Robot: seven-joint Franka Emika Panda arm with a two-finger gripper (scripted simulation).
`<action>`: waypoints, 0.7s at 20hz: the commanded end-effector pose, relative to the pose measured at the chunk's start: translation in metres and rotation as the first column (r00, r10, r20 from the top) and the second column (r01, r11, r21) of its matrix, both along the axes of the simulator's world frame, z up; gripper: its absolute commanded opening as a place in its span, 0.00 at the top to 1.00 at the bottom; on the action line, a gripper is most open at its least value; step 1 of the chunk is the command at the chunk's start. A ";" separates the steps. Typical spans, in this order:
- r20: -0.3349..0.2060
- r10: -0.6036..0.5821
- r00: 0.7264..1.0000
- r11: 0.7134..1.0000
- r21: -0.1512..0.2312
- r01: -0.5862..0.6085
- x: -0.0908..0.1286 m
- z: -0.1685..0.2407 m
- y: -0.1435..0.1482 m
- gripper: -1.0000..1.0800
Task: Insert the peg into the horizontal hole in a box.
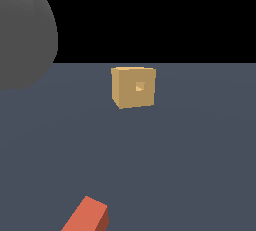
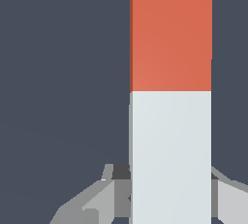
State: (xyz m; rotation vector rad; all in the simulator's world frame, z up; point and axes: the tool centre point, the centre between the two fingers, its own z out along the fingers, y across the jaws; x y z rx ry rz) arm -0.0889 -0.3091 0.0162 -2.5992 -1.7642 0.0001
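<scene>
The peg (image 2: 170, 97) is a long bar, red-orange on one half and white on the other. In the wrist view my gripper (image 2: 167, 182) straddles its white half, with a grey finger pressed against each long side and no gap showing. In the exterior view only the peg's red-orange end (image 1: 89, 216) shows, low down toward the left. The gripper itself is outside that view. The box (image 1: 133, 87) is a tan cube standing on the floor farther back. Its small square hole (image 1: 139, 86) sits in the middle of the face turned toward the camera.
A large grey rounded body (image 1: 22, 30), sharp-edged and close to the camera, fills the exterior view's upper left. The dark blue-grey floor (image 1: 190, 155) stretches between the peg and the box.
</scene>
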 end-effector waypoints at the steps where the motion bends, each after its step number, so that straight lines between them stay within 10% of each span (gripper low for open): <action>1: 0.000 0.000 1.000 1.000 0.000 0.000 0.000 0.000 0.000 1.00; 14: 0.000 0.075 0.997 0.997 -0.001 -0.075 0.034 0.009 0.040 1.00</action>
